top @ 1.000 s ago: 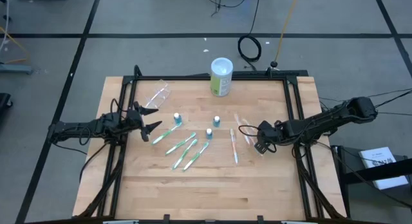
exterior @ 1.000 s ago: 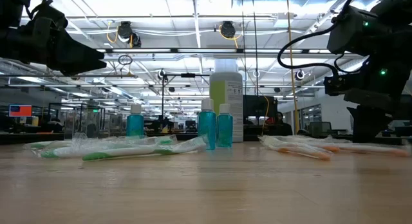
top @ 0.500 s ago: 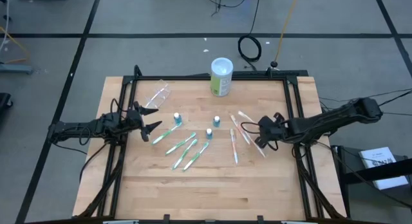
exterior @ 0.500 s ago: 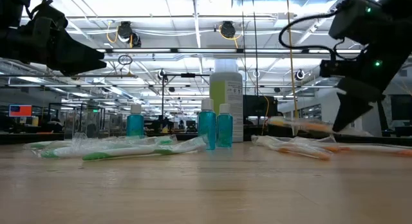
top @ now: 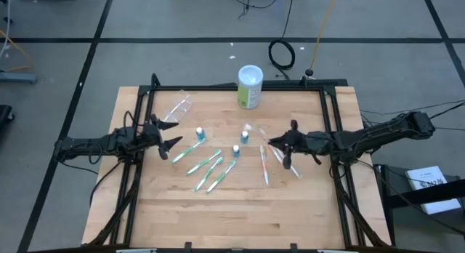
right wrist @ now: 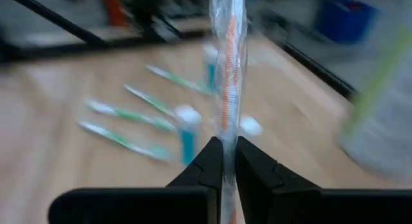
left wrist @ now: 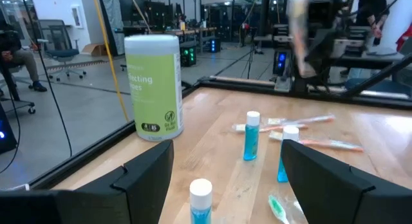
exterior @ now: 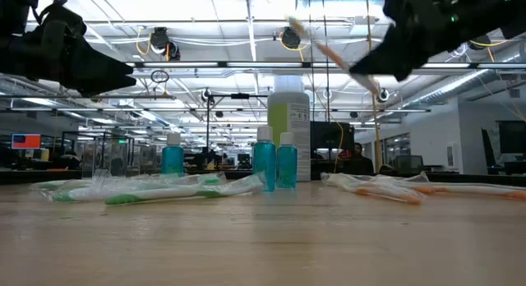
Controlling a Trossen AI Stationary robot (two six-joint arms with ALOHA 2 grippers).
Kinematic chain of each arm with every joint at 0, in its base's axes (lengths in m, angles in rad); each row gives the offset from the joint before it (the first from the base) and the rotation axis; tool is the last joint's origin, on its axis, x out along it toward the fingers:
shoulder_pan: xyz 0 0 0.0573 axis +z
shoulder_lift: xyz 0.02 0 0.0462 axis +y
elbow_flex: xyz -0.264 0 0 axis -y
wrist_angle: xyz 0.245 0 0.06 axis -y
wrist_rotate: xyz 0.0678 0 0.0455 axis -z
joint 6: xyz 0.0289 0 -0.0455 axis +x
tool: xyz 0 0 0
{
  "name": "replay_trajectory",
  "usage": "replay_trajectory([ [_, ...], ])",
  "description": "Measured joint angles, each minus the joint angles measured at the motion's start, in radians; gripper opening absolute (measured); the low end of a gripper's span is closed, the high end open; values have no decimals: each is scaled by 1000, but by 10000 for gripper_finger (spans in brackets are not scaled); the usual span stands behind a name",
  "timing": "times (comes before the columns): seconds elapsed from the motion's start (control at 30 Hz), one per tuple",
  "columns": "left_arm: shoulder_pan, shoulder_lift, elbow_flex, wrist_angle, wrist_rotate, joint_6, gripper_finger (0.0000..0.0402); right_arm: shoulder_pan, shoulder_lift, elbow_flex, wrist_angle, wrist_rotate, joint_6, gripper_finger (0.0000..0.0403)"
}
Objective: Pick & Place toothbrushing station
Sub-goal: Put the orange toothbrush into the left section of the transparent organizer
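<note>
Above table centre-right, right gripper (top: 280, 142) pinches a wrapped pinkish toothbrush (right wrist: 228, 69), lifted clear of the wood. Left gripper (top: 168, 133) waits at left edge, fingers spread, w/ nothing in them. Clear cup (top: 176, 107) lies tipped near it; green toothbrushes (top: 208, 169) & teal tubes (top: 236, 150) scattered mid-table.

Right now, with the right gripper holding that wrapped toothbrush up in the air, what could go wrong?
The right gripper pinches the wrapped toothbrush only at one end, so it may swing or slip. The clear cup lies tipped near the left gripper, so dropping it in looks awkward. Crossing low could topple the teal tubes.
</note>
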Motion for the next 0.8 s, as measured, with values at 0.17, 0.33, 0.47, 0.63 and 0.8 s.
replay_trajectory([
  [0.17, 0, 0, 0, 97, 29, -102, 294, -12, 12, 1, 155, -135, -57, 16],
  [0.33, 0, 0, 0, 165, 5, -314, 294, -50, 56, 1, 215, -239, -70, 16],
  [0.47, 0, 1, 0, 162, 3, -318, 294, -70, 92, 1, 218, -265, -50, 16],
  [0.63, 0, 37, 0, 149, -25, -428, 294, -79, 125, 1, 225, -265, -45, 16],
  [0.8, -1, 169, -14, 216, 5, -573, 294, -78, 150, 1, 266, -266, -75, 16],
])
